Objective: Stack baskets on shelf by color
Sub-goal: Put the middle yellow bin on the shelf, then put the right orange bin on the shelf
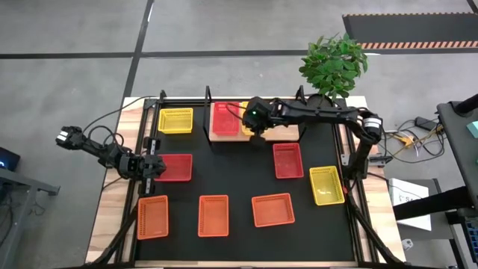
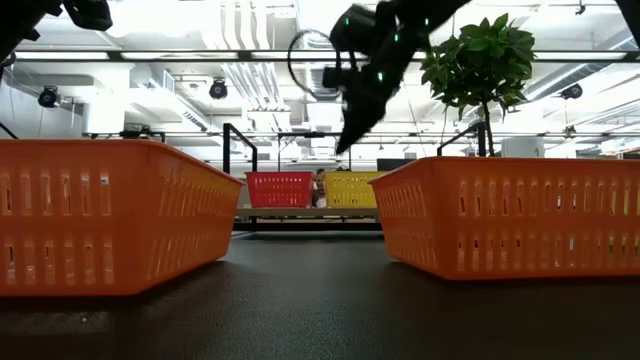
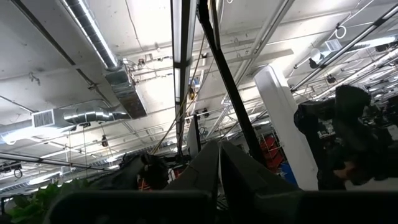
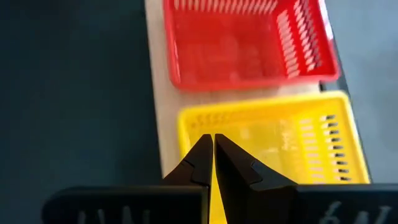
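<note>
The black-topped bench (image 1: 239,187) fills the middle of the high view. At its upper edge the wooden shelf (image 1: 287,134) carries a red basket (image 1: 225,118) and, beside it, a yellow basket (image 4: 280,143). Loose on the bench lie three orange baskets (image 1: 213,215) along the bottom, two red ones (image 1: 287,160), and yellow ones at upper left (image 1: 175,120) and lower right (image 1: 326,184). The right tool (image 1: 254,128) hangs clenched and empty above the shelf's yellow basket. The left tool (image 1: 153,166), also clenched and empty, sits at the left edge beside a red basket.
</note>
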Action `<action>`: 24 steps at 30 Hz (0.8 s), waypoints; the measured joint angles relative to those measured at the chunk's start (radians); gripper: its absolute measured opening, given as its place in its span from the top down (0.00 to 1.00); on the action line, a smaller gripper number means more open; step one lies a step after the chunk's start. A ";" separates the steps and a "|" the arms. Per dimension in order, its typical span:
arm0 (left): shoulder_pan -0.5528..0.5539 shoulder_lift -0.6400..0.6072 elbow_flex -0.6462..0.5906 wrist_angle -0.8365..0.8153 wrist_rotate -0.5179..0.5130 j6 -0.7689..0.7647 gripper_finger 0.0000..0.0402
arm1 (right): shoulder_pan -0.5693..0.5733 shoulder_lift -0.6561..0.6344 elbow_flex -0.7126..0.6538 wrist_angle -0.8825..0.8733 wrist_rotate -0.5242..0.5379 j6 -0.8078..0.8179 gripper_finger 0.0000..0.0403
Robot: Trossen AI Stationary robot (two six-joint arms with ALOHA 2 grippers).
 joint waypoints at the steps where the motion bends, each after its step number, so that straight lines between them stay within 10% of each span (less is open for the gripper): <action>1: 0.000 0.000 0.000 0.000 0.000 0.000 1.00 | 0.009 -0.005 0.016 -0.016 -0.014 0.013 0.98; 8: 0.000 0.000 0.000 0.000 0.000 -0.004 1.00 | 0.120 -0.060 0.050 -0.094 -0.174 0.095 0.98; 24: 0.000 0.002 0.000 -0.005 0.000 -0.006 1.00 | 0.407 -0.070 0.050 -0.235 -0.171 0.345 0.97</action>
